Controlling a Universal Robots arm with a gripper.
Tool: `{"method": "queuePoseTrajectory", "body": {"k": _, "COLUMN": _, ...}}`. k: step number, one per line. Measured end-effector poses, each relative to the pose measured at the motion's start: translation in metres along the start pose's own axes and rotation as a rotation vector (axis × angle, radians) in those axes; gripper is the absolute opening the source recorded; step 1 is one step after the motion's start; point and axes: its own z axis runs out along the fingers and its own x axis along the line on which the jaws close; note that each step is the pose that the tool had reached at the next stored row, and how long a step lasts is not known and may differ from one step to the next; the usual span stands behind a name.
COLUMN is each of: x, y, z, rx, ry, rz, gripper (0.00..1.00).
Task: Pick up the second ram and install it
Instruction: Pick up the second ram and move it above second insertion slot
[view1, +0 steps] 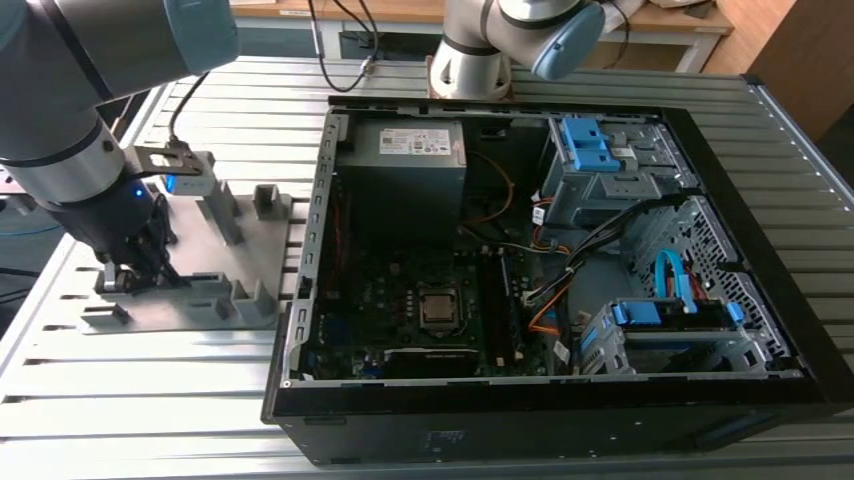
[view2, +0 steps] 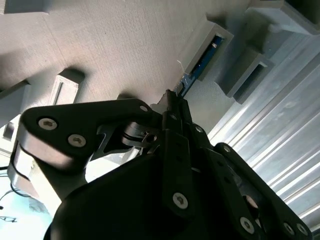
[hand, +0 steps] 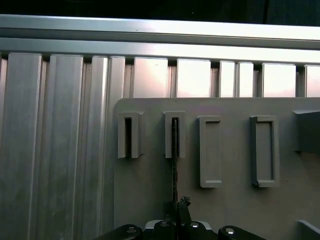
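Aluminium ribbed table (view1: 147, 420) is the biggest thing here. A black open PC case (view1: 534, 425) lies on it toward the exterior view's right, with the motherboard (view1: 400, 290) facing up. The grey robot arm (view1: 67, 130) comes down on the exterior view's left over a grey fixture plate (view1: 194, 255) that sits just beside the case. That plate has a bunch of raised grey blocks (hand: 210, 150) on it. The gripper (view2: 171, 102) is right down at the plate, and going by both wrist views it's pinched tight around the near end of the second ram (hand: 175, 165). The stick stands on its edge: it's a thin dark line in the first wrist view and a blue-green board in the second wrist view. Its far end sits in the slot of a slotted block (hand: 182, 135), and a second slotted block (hand: 136, 135) is just beside that one. So the ram is on the fixture plate, well apart from the motherboard.
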Motion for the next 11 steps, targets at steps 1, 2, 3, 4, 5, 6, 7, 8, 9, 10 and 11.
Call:
{"method": "queuePoseTrajectory", "body": {"k": 1, "x": 0.0, "y": 0.0, "z": 0.0001, "rx": 0.0, "ry": 0.0, "rz": 0.0, "gripper": 0.14}}
{"method": "queuePoseTrajectory", "body": {"k": 2, "x": 0.0, "y": 0.0, "z": 0.0001, "rx": 0.0001, "ry": 0.0, "rz": 0.0, "gripper": 0.14}}
{"method": "queuePoseTrajectory", "body": {"k": 3, "x": 0.0, "y": 0.0, "z": 0.0002, "rx": 0.0001, "ry": 0.0, "rz": 0.0, "gripper": 0.14}}
{"method": "queuePoseTrajectory", "body": {"k": 4, "x": 0.0, "y": 0.0, "z": 0.0002, "rx": 0.0, "ry": 0.0, "rz": 0.0, "gripper": 0.14}}
{"method": "queuePoseTrajectory", "body": {"k": 5, "x": 0.0, "y": 0.0, "z": 0.0003, "rx": 0.0, "ry": 0.0, "rz": 0.0, "gripper": 0.14}}
{"method": "queuePoseTrajectory", "body": {"k": 6, "x": 0.0, "y": 0.0, "z": 0.0004, "rx": 0.0001, "ry": 0.0, "rz": 0.0, "gripper": 0.14}}
{"method": "queuePoseTrajectory", "body": {"k": 7, "x": 0.0, "y": 0.0, "z": 0.0004, "rx": 0.0, "ry": 0.0001, "rz": 0.0, "gripper": 0.14}}
{"method": "queuePoseTrajectory", "body": {"k": 8, "x": 0.0, "y": 0.0, "z": 0.0005, "rx": 0.0001, "ry": 0.0, "rz": 0.0, "gripper": 0.14}}
{"method": "queuePoseTrajectory", "body": {"k": 9, "x": 0.0, "y": 0.0, "z": 0.0005, "rx": 0.0, "ry": 0.0, "rz": 0.0, "gripper": 0.14}}
{"method": "queuePoseTrajectory", "body": {"k": 10, "x": 0.0, "y": 0.0, "z": 0.0006, "rx": 0.0, "ry": 0.0, "rz": 0.0, "gripper": 0.14}}
{"method": "queuePoseTrajectory", "body": {"k": 11, "x": 0.0, "y": 0.0, "z": 0.0006, "rx": 0.0, "ry": 0.0, "rz": 0.0, "gripper": 0.14}}
